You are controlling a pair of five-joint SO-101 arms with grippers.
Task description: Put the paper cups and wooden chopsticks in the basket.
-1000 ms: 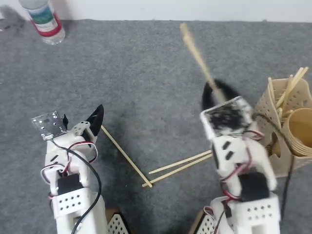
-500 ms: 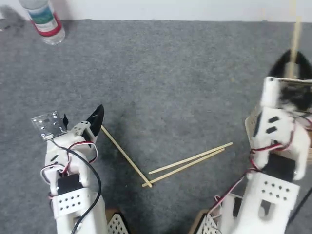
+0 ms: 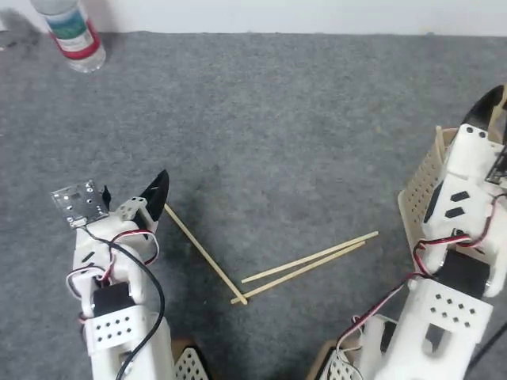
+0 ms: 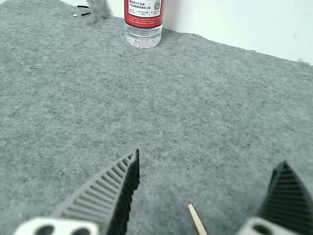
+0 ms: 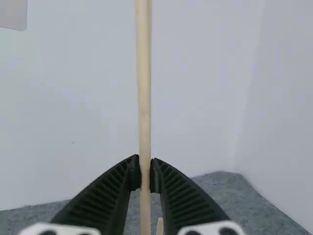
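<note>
Swung rightward over the basket (image 3: pixel 418 202), the right claw (image 5: pixel 144 165) pinches a chopstick (image 5: pixel 143 73) upright for dropping in; left claw (image 4: pixel 209 160) gapes wide.

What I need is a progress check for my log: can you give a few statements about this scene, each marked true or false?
1. The right gripper is shut on a chopstick. True.
2. The left gripper holds a chopstick. False: it is open and holds nothing.
3. On the grey mat lie three loose chopsticks. True.
4. The bottle lies on its side against the basket. False: it stands upright at the mat's far left corner, well away from the basket.
</note>
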